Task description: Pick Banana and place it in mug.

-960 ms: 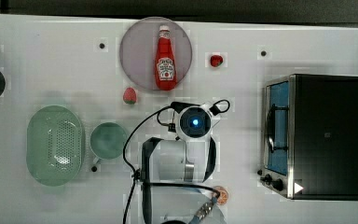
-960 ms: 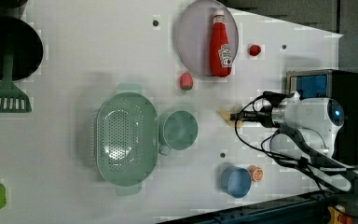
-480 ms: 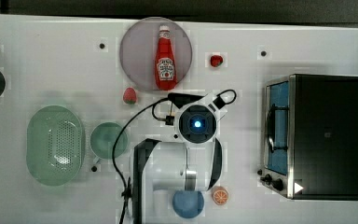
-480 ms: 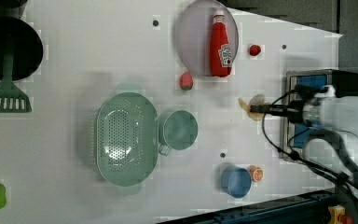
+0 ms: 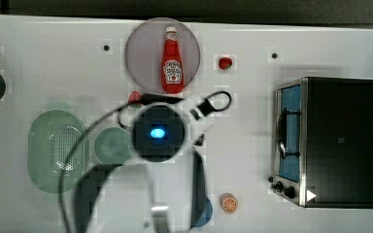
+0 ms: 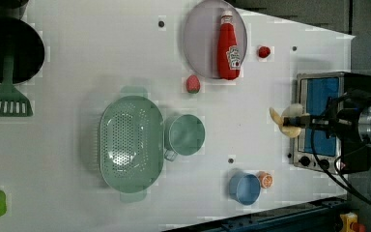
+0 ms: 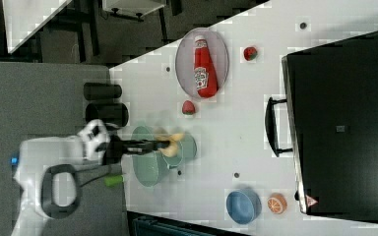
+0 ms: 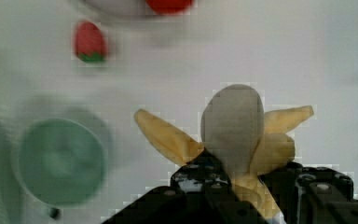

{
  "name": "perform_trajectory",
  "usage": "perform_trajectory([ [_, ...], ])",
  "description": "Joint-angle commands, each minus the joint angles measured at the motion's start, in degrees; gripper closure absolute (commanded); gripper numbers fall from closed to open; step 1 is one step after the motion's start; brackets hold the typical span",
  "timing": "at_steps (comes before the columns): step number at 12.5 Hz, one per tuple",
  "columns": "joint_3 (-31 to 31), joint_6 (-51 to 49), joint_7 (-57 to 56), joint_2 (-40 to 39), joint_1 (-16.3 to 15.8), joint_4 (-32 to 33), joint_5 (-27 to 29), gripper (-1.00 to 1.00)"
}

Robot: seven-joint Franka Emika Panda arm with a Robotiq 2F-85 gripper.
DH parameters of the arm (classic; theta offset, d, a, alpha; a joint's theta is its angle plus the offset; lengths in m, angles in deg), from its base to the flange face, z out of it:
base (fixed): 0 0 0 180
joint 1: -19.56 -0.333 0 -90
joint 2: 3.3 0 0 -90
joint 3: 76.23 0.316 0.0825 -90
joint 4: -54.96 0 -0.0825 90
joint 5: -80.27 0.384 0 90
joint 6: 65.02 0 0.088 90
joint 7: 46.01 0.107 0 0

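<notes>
My gripper is shut on the banana, a pale core with yellow peel flaps, and holds it up off the white table. In the wrist view the banana sits between the black fingers, with the teal-green mug off to one side below. The top view has my wrist just right of the mug, hiding the banana. From the right view, the banana overlaps the mug. The mug stands upright beside the colander.
A light-green oval colander touches the mug's far side. A ketchup bottle lies on a grey plate, with a strawberry nearby. A toaster oven, a blue cup and an orange slice stand to the top view's right.
The arm has risen with the banana in its grip, looming larger in the top view. The wrist has shifted to the top view's left, toward the mug.
</notes>
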Motion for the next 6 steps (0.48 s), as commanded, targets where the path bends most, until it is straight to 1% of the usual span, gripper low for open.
perform_trajectory([
  [1,4.81,-3.85,12.86,1.48,-2.48,-0.83,0.94,0.4],
  [4,9.55,-4.54,21.6,0.95,-2.9,-0.91,4.18,0.4],
  [6,12.52,-4.37,27.38,-0.83,-2.97,-0.62,5.66,0.4],
])
